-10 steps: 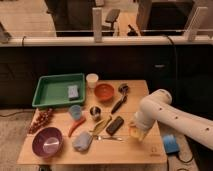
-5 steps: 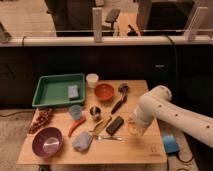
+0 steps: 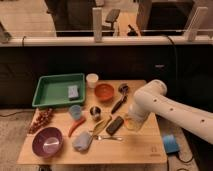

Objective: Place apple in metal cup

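Yellow-orange, the apple (image 3: 129,123) shows as a small patch at the tip of the gripper (image 3: 133,118), low over the right part of the table (image 3: 145,150); the wrist hides much of the jaws, so whether they are shut or holding it, and whether it has left the wood, I cannot tell.

What matters to me now is direction: the metal cup (image 3: 95,111) stands to the left of the gripper in my view, a little further back and well apart from it, upright with its mouth up. Between the two lies a black bar (image 3: 115,125), angled across the path; so I judge the carry should rise over it, cross leftward, then come down square on the rim; with the apple about as wide as that mouth, I have little room for error.

Just left of the metal cup stands a blue cup (image 3: 75,111); an orange bowl (image 3: 104,91) sits behind it; neither is my target.
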Robot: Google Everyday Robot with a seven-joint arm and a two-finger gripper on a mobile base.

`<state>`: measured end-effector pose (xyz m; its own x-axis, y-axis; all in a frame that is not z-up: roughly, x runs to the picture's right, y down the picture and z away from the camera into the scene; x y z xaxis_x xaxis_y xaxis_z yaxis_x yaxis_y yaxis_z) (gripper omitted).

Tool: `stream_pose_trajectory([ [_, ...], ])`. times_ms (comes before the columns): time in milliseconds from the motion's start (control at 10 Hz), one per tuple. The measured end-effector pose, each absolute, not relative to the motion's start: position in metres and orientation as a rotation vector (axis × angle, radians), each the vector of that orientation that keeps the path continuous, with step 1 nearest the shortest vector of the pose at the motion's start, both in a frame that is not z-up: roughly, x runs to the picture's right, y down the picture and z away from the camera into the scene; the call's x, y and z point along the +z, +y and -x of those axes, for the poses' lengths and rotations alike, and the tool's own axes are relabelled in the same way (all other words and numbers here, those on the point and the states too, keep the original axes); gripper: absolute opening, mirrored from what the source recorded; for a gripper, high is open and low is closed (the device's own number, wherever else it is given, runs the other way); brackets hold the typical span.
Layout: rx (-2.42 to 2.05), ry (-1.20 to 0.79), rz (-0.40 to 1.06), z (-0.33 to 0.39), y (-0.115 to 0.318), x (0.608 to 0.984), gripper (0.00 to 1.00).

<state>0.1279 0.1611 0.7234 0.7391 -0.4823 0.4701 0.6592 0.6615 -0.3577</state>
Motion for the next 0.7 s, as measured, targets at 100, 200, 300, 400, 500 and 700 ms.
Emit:
stream_pose_trajectory([
  [100, -0.674, -0.355, 0.543, -0.125, 0.159, 0.724, 0.00],
  [200, -0.686, -0.356, 0.546, -0.124, 0.156, 0.725, 0.00],
  [300, -0.697, -0.358, 0.547, -0.122, 0.152, 0.725, 0.00],
  [400, -0.708, -0.358, 0.551, -0.121, 0.148, 0.726, 0.00],
  [500, -0.714, -0.358, 0.553, -0.121, 0.146, 0.726, 0.00],
  [700, -0.728, -0.361, 0.555, -0.118, 0.138, 0.727, 0.00],
])
